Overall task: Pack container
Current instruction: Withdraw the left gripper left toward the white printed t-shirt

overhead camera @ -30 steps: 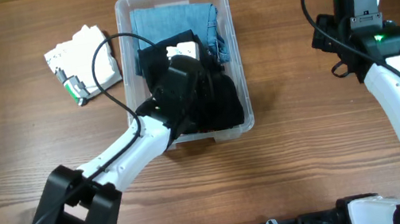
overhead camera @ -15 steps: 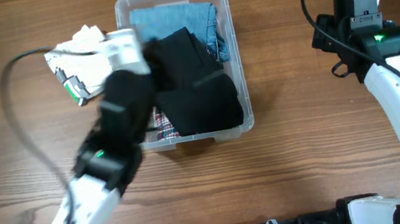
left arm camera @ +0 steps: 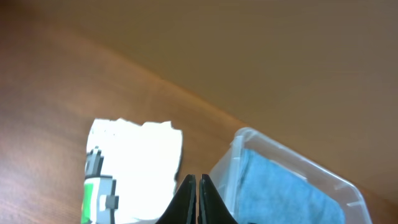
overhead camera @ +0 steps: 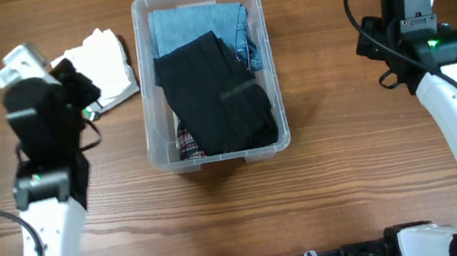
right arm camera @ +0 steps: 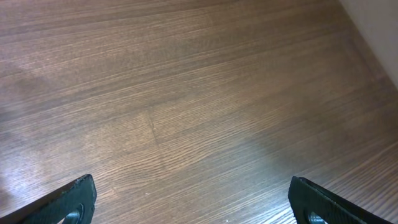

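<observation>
Wood-grain desk (overhead camera: 337, 175), bare on the right. Container (overhead camera: 151, 113) sits centre-far, long axis running near to far. It holds blue cloth (overhead camera: 194, 23) at the far end, a black garment (overhead camera: 214, 93) laid over the middle, and a plaid scrap (overhead camera: 187, 144) showing at the near left corner. A white bundle (overhead camera: 108, 64) with a green-grey tag lies on the desk just left of the container, apart from its wall. Left arm (overhead camera: 45, 157) is over the desk to the left, with the left jaws pressed together and empty. In the wrist view their tips point between bundle (left arm camera: 137, 155) and container rim (left arm camera: 292, 165): container to the right, bundle to the left and nearer. Right arm (overhead camera: 454, 101) is parked far right, well apart, with the right jaws spread wide over bare wood. Judgement: the bundle is the next item and the left arm is the nearer one; the jaws must open first. Change: a second ago the left arm reached into the container over the black garment; now it is out, left of it. Right arm unchanged.
</observation>
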`<state>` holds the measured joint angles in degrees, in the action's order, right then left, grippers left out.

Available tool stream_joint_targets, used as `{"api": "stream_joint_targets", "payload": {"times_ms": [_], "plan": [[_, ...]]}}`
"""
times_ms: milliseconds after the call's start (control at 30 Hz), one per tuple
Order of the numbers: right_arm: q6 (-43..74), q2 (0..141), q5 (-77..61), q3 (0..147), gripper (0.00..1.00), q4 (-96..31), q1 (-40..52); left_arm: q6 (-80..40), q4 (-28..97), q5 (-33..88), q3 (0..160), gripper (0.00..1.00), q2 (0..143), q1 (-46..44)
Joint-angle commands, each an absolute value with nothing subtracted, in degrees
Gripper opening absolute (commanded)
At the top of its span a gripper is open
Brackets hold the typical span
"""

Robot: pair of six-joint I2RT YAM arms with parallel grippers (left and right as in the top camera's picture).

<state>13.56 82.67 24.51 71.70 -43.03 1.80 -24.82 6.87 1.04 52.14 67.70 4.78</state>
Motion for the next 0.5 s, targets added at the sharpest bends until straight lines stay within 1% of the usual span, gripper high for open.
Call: {"api": "stream_joint_targets", "payload": {"times_ms": [0, 67, 133, 200, 233, 333, 367, 467], "plan": [[13.5, 83.0, 25.5, 71.7, 1.00, -42.9, 1.7, -32.3, 5.7, 19.4, 52.2, 0.04, 74.8, 13.3], [13.5, 83.0, 25.5, 71.7, 1.00, -42.9, 1.7, -32.4, 4.6, 24.0, 52.2, 0.04, 78.9, 16.0], [13.5, 83.1, 25.5, 71.7, 0.99, -42.9, 1.7, -32.4, 4.5, 25.1, 52.2, 0.04, 82.9, 17.7], [13.5, 83.0, 25.5, 71.7, 1.00, -42.9, 1.7, -32.4, 4.5, 25.1, 52.2, 0.09, 86.7, 18.8], [13.5, 83.0, 25.5, 71.7, 1.00, -42.9, 1.7, -32.4, 4.4, 25.1, 52.2, 0.16, 87.9, 19.1], [13.5, 83.1, 25.5, 71.7, 1.00, -42.9, 1.7, -32.2, 2.7, 24.9, 52.2, 0.58, 92.5, 19.9], [13.5, 83.0, 25.5, 71.7, 1.00, -42.9, 1.7, -32.2, 1.9, 24.8, 52.2, 0.65, 93.3, 20.1], [13.5, 83.0, 25.5, 71.7, 1.00, -42.9, 1.7, -31.5, -1.0, 23.7, 52.2, 0.70, 94.0, 20.5]]}}
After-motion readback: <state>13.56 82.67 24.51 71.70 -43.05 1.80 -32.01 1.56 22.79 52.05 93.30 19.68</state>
